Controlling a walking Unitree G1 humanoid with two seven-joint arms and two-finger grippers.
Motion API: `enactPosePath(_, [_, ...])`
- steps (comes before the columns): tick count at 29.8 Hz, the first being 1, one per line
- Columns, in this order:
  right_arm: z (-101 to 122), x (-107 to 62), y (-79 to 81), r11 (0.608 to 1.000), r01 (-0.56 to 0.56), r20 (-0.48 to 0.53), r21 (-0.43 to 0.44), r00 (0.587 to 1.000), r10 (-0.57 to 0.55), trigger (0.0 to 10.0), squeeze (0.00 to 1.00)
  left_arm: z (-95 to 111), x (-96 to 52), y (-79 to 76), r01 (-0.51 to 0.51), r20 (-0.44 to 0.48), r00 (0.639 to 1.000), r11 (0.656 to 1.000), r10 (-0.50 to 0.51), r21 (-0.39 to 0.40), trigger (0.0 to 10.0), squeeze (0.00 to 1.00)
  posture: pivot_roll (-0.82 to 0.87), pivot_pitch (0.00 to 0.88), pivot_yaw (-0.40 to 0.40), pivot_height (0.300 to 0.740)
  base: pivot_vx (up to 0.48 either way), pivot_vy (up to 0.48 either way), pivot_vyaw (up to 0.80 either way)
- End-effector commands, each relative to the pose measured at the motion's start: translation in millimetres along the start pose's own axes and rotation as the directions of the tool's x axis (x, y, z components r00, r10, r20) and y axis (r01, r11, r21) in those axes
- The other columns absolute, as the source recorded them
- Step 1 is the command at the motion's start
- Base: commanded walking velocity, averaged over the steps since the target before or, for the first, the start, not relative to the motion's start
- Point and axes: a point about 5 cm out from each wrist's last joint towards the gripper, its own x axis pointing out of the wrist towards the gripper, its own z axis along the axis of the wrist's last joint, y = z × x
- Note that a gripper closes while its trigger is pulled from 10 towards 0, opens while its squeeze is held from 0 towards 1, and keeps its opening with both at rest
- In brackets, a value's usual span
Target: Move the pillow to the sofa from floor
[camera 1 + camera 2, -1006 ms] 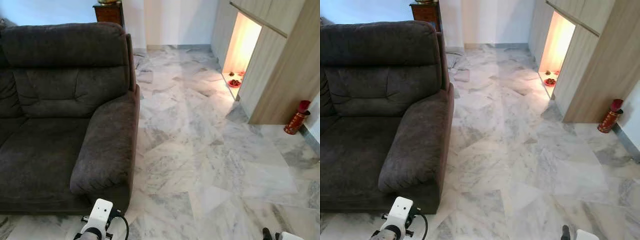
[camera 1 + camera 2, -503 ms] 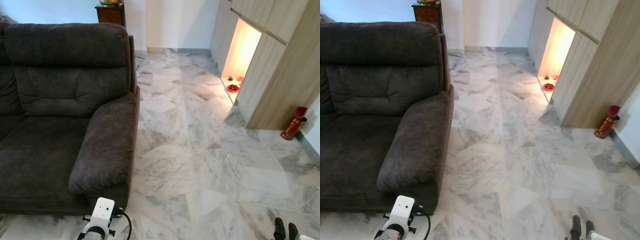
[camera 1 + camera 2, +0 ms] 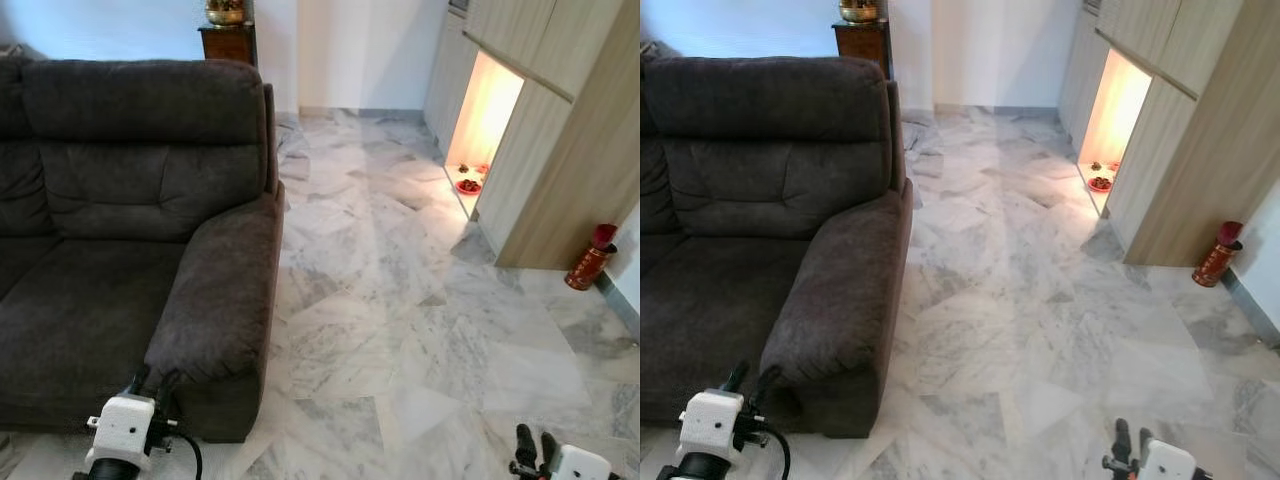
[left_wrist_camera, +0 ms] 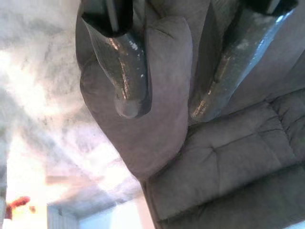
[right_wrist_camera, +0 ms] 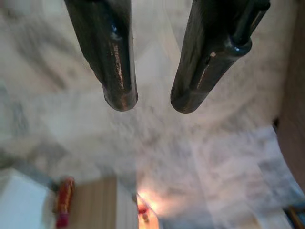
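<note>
The dark grey sofa (image 3: 90,290) fills the left side, its right armrest (image 3: 225,290) ending toward me. My left gripper (image 3: 750,378) is low at the front of that armrest, open and holding nothing. In the left wrist view its fingers (image 4: 128,81) frame the armrest's rounded end (image 4: 167,95). My right gripper (image 3: 535,442) hangs low on the right above the marble floor (image 3: 400,300), also open. The right wrist view has its fingers (image 5: 114,71) apart over bare marble (image 5: 152,143).
A wooden wall unit with a lit niche (image 3: 485,120) stands at the right, with a red dish (image 3: 467,186) on the niche floor. A red bottle-like object (image 3: 588,262) stands by the unit's corner. A dark wood cabinet (image 3: 228,40) is behind the sofa.
The camera has tilted, shifting the whole scene down a little. My left gripper has moved left, to the armrest's front. My right gripper's fingers have come up into view.
</note>
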Motion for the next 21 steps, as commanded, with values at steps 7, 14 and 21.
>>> enactPosePath(7, [-51.1, -18.6, -10.4, 0.997, 0.066, -0.312, -0.027, 0.947, -0.072, 10.0, 0.0, -68.2, -18.5, 16.3, -0.069, -0.429, 0.903, 0.99, 0.009, -0.123, 10.0, 0.0, 0.0, 0.006, 0.023, 0.74, 0.0, 0.0, 0.0])
enactPosePath(14, [-80.3, -47.3, -34.6, 0.987, 0.105, -0.503, -0.119, 0.851, -0.151, 10.0, 0.0, -114.8, -55.6, 1.5, -0.051, -0.778, 0.627, 0.996, -0.025, -0.073, 10.0, 0.0, -0.03, 0.009, 0.057, 0.74, 0.0, 0.0, 0.0])
enactPosePath(21, [-87.2, -57.5, -41.4, 0.977, 0.192, -0.519, -0.095, 0.828, -0.213, 10.0, 0.0, -116.8, -56.6, -13.0, 0.019, -0.786, 0.607, 0.991, -0.117, -0.133, 10.0, 0.0, -0.05, 0.005, 0.137, 0.74, 0.0, 0.0, 0.0])
